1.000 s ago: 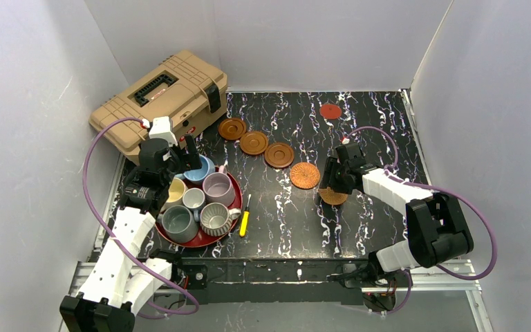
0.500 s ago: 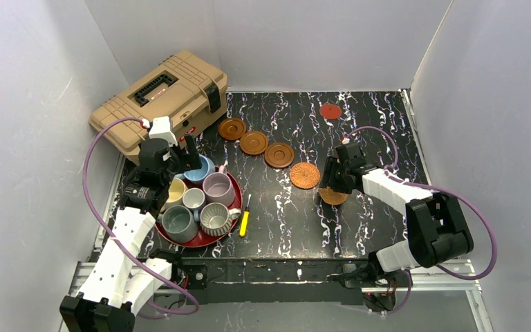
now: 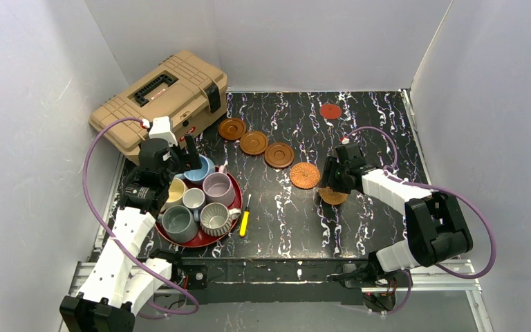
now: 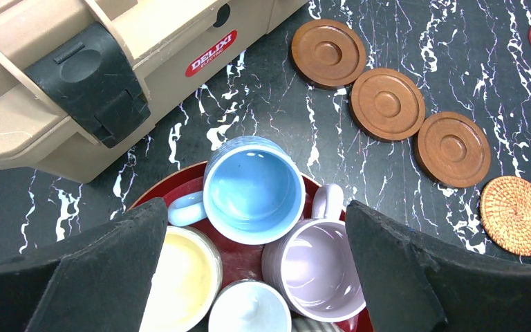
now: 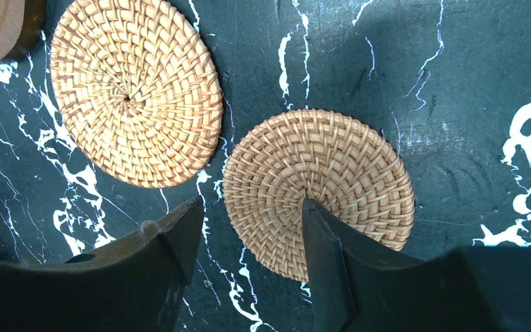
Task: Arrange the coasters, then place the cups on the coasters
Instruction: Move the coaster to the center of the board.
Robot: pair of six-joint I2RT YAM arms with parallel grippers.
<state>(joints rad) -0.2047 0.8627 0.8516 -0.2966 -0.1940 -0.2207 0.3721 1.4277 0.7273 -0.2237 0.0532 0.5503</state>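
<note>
Three dark, rimmed wooden coasters (image 4: 387,104) in diagonal row, far-centre on black white-veined table (image 3: 359,124). Two round woven coasters (image 5: 135,93) right of them; flat red disc (image 3: 330,111) farther back. Six glazed mugs (image 3: 218,187) crowd red tray (image 3: 197,241), near-left. Over light blue mug (image 4: 252,190), left gripper (image 4: 256,214) spread wide. Low over table, right gripper (image 5: 252,214) part-spread, straddling nearer woven coaster (image 5: 318,190) edge, holding nothing.

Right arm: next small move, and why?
Probably lift the right gripper clear and go for the red coaster: the two woven coasters already lie flat, continuing the row of wooden coasters, the jaws are apart gripping nothing, and the red one sits alone at the back.
</note>
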